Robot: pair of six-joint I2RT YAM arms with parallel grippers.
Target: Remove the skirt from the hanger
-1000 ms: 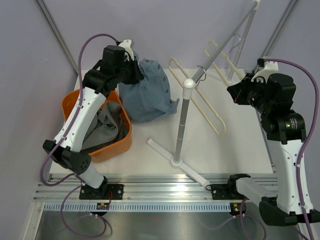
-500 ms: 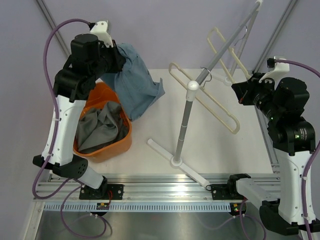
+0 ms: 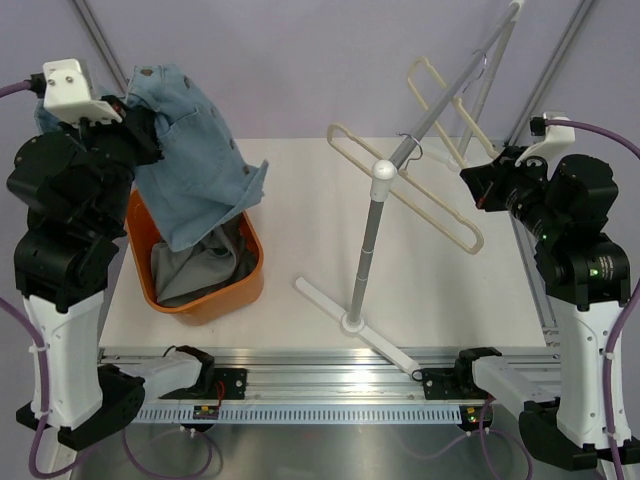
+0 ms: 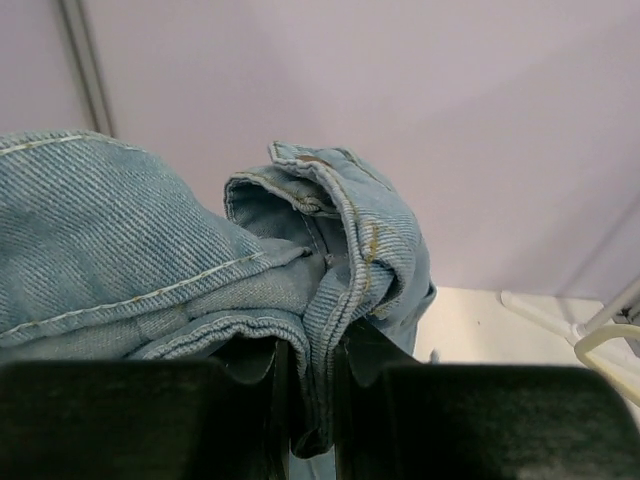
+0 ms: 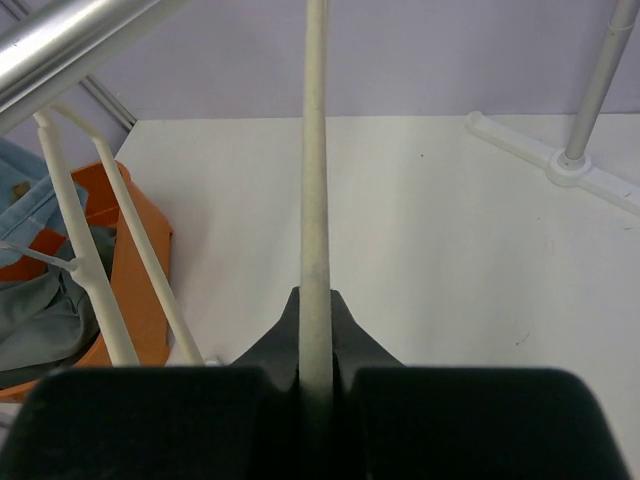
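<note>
The left gripper (image 4: 310, 400) is clamping down on a folded edge of the blue denim skirt (image 4: 150, 260), its jaws nearly closed with only the thickness of the cloth between them. From the top camera, the left arm is standing tall at the table's left side, and the skirt (image 3: 190, 160) is hanging from the gripper (image 3: 135, 125) with its lower edge drooping over the orange basket (image 3: 250, 280). Grey cloth (image 3: 190, 270) is lying inside that basket; whether the skirt is touching it cannot be told.

The skirt is hanging well apart from the hangers on the metal rack (image 3: 365, 250). The right gripper (image 5: 316, 330) is squeezing a cream hanger bar (image 5: 315, 150), its fingers tight against both sides of the bar. A second cream hanger (image 3: 400, 190) is dangling bare from the rack arm, above the white table (image 3: 450, 290).
</note>
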